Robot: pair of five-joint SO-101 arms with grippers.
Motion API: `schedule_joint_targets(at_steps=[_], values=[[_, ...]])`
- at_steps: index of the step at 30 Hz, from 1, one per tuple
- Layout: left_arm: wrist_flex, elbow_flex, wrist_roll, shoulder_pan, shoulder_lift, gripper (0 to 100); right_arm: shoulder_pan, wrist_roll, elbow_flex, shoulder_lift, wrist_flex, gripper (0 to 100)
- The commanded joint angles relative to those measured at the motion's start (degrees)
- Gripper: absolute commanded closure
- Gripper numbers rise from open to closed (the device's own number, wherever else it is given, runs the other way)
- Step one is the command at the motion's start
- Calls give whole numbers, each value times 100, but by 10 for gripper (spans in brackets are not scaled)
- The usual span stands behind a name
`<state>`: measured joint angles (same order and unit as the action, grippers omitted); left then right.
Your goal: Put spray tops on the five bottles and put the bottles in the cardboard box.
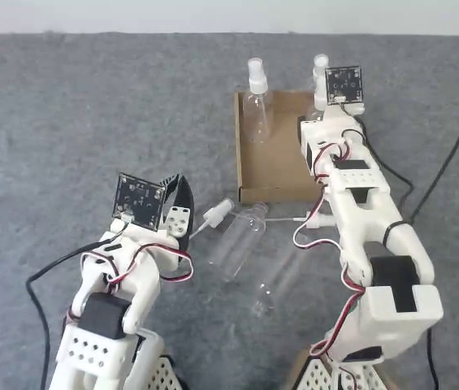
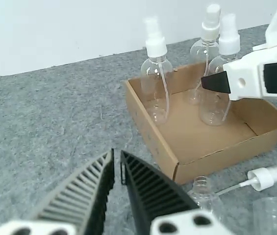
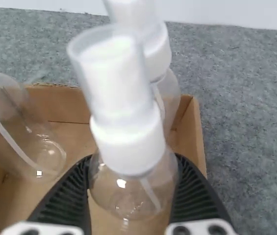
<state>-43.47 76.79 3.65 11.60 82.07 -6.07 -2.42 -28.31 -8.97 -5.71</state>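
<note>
The cardboard box holds three upright clear bottles with white spray tops. My right gripper is shut on the nearest one, low inside the box; its black finger presses that bottle. The other two stand at the box's far-left side and far-right corner. Two uncapped bottles lie on the mat in front of the box, with a loose spray top beside them. My left gripper is shut and holds nothing, left of the lying bottles.
A second loose spray top with its thin tube lies by the box's front wall, partly under the right arm. Grey mat covers the table, bare to the left of the box. Black cables trail off at both sides.
</note>
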Motion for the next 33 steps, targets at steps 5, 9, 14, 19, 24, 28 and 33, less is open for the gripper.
schedule_joint_targets(at_steps=[5, 9, 14, 19, 24, 28, 33], values=[[149, -48, -70, -18, -18, 988, 40, -35, 422, 22, 136, 988], [149, -48, -70, -18, -18, 988, 31, -35, 404, 22, 136, 987], [149, -48, -70, -18, -18, 988, 48, -79, 396, 31, 136, 987], [149, -48, -70, -18, -18, 988, 40, -79, 396, 31, 136, 987], [149, -48, -70, -18, -18, 988, 40, -88, 387, 31, 127, 987], [149, -48, -70, -18, -18, 988, 40, -88, 387, 31, 127, 987], [149, -40, -70, -18, -18, 988, 40, -88, 387, 31, 127, 974]])
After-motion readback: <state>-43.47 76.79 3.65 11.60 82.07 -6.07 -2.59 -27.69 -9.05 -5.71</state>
